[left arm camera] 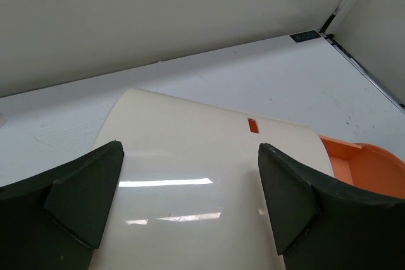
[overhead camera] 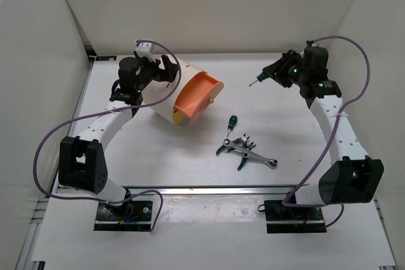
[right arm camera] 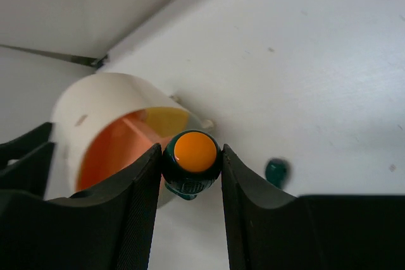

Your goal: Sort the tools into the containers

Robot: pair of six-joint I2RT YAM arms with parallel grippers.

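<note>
Right pincer (right arm camera: 190, 164) clamped on a dark-green round tool handle with orange cap (right arm camera: 192, 150); cream drum-shaped cabinet (right arm camera: 88, 102) ahead, small green round-headed piece (right arm camera: 276, 171) rightward. Left pincer (left arm camera: 190, 156) apart over the cabinet.

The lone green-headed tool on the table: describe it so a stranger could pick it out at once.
Find the big cream drum on the left. Between its orange front and the pile of pliers lies one small tool. It lies alone and shows a round dark-green head, while its neighbours are heaped together.
</note>
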